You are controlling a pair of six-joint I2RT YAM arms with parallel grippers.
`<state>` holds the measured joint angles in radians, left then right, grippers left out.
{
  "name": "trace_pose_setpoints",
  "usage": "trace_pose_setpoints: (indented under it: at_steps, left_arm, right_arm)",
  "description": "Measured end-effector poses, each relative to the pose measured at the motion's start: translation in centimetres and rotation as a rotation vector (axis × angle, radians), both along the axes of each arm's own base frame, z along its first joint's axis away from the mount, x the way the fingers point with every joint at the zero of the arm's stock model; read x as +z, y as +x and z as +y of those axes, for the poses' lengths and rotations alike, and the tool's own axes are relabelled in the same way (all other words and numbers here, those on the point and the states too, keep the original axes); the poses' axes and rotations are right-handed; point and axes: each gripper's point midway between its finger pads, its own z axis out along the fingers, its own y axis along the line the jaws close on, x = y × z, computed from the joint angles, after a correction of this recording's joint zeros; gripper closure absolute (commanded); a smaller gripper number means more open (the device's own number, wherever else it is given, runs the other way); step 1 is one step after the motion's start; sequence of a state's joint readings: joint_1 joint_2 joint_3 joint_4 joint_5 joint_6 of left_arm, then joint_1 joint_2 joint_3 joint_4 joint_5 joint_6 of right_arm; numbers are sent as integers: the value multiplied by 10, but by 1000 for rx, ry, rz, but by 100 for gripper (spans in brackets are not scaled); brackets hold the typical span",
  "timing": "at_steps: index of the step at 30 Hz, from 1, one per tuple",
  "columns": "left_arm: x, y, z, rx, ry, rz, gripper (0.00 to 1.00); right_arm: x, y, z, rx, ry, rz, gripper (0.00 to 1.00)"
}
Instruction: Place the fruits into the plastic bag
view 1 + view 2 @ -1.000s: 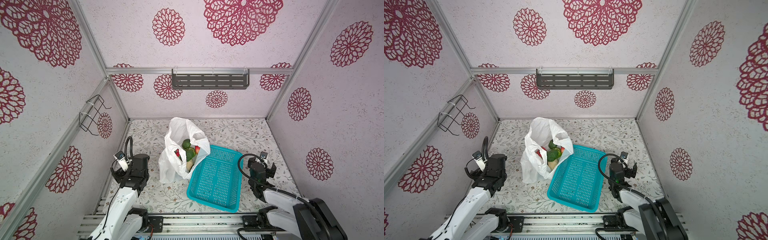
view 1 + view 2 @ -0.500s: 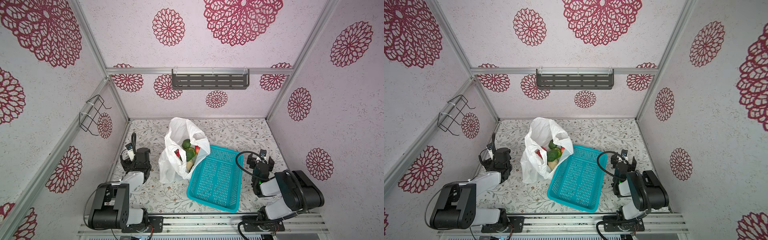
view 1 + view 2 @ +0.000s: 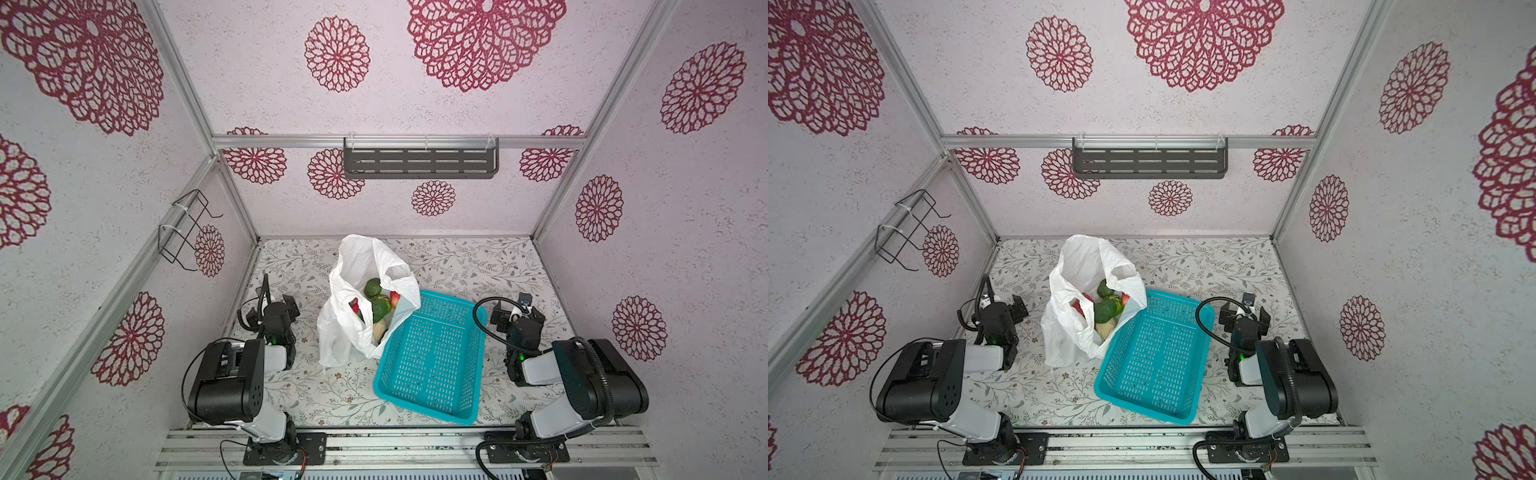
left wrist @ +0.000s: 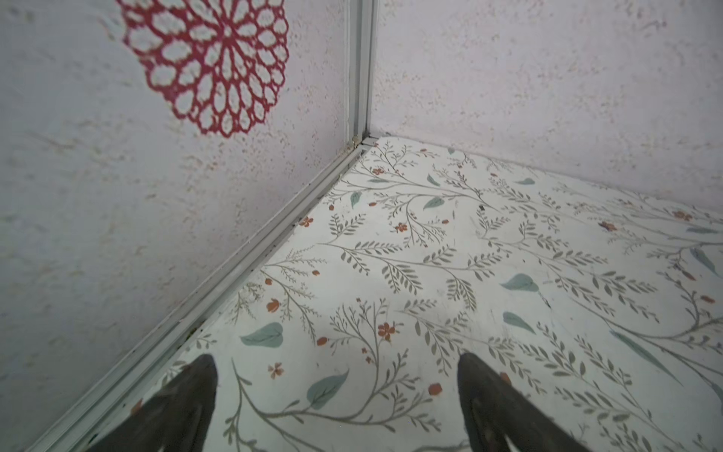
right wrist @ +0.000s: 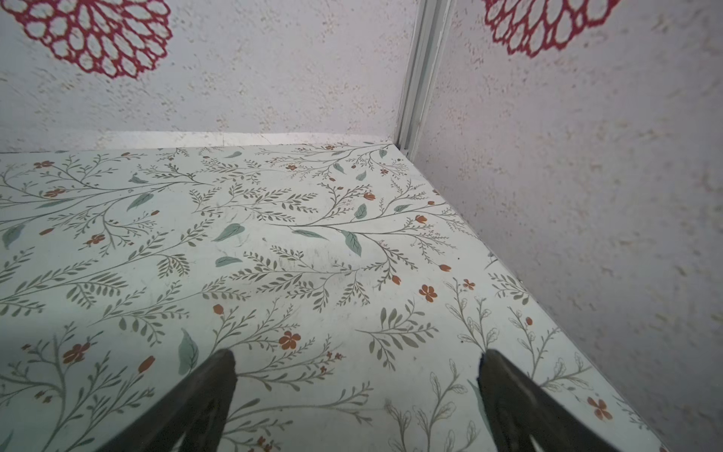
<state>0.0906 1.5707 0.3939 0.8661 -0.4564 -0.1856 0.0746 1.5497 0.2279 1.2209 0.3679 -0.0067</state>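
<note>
Left arm (image 3: 226, 376): folded low at 8 o'clock, wrist aimed toward 12.
Left tool (image 4: 336, 360): jaws spread wide, holding nothing.
Right arm (image 3: 598, 376): folded low at 4 o'clock, wrist aimed toward 12.
Right tool (image 5: 358, 354): jaws spread wide, holding nothing.

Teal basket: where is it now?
In both top views, the teal basket sits just right of centre on the table, its left rim against the plastic bag.

White plastic bag (image 3: 353, 266) holds green and red fruits (image 3: 380, 301); teal perforated basket (image 3: 432, 365); counter (image 3: 332, 395) printed with leafy sprigs.
</note>
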Motion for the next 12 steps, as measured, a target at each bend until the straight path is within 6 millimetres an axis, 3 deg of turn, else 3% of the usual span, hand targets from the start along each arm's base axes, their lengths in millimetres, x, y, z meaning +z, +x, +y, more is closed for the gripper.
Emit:
trace_pose_setpoints:
  at_steps: [12]
  left_arm:
    - [4, 4, -4, -34, -10, -25, 2]
  right_arm:
    - [-6, 3, -5, 24, 33, 25, 1]
